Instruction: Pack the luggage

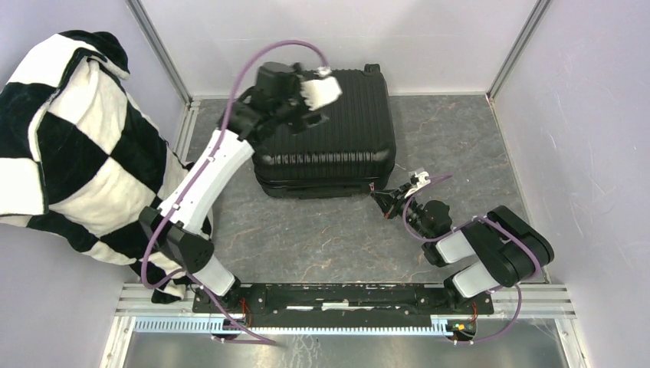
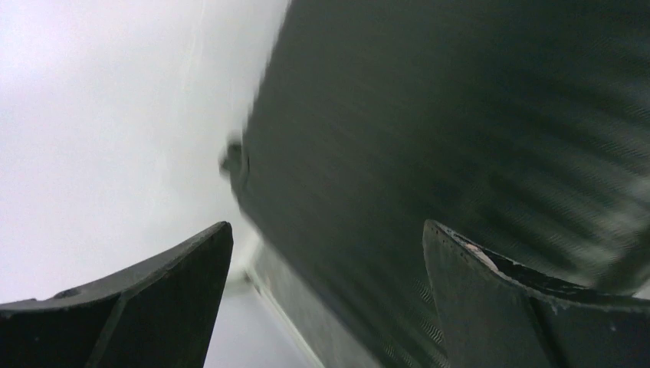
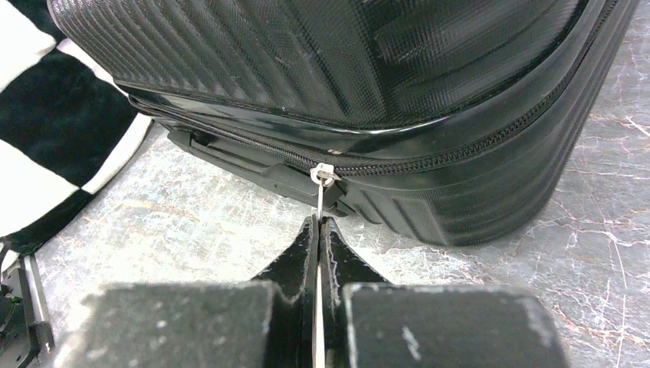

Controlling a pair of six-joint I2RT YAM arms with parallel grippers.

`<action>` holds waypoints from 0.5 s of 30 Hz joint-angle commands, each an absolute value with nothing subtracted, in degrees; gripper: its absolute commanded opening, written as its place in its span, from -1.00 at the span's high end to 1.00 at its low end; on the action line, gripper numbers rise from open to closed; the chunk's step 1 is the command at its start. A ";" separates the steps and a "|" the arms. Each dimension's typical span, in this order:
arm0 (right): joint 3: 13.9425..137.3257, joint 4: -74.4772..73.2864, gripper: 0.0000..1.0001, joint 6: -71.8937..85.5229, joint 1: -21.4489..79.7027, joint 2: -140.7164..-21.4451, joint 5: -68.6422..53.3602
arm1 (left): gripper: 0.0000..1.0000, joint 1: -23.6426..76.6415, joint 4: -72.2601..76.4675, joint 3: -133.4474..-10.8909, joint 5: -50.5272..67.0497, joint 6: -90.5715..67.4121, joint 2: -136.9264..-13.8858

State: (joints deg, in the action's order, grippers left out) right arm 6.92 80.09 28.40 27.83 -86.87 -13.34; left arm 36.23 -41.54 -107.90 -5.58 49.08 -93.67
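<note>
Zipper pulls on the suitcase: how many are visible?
1. The zipper pull hangs from the luggage's side seam nearest the arms, pinched in the right gripper. Others may be hidden on the far sides.

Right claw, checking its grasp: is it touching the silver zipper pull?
Touching. Right wrist view: right claw pinches the thin silver zipper pull of the black ribbed suitcase.

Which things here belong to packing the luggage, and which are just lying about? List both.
In the job:
luggage, lid down
zipper pull
right pincer, shut on the zipper pull
left pincer, open over the luggage

Lying about:
checkered blanket, draped at the left, untouched; whether it is meant to go in, I cannot tell
</note>
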 commanded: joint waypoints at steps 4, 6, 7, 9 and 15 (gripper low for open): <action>6.24 76.51 1.00 27.51 28.76 -84.68 -12.13 | -0.93 19.37 -23.74 -87.43 -20.04 35.55 -87.12; 6.33 76.11 1.00 27.67 28.81 -84.66 -12.00 | -0.92 16.76 -19.54 -86.02 -22.79 35.00 -87.04; 6.33 75.79 1.00 27.66 28.80 -84.51 -11.95 | -0.91 15.44 -18.35 -86.03 -23.48 34.53 -87.32; 6.39 75.31 1.00 27.53 28.83 -84.25 -11.87 | -0.90 13.16 -17.20 -86.34 -24.23 34.08 -87.78; 6.76 73.71 1.00 26.87 28.91 -83.61 -11.60 | -0.92 10.43 -12.32 -80.54 -26.09 32.95 -88.14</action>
State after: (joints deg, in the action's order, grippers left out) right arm 6.94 76.36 28.01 28.40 -84.62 -11.29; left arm 11.38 -18.68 -84.36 -23.64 37.01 -89.60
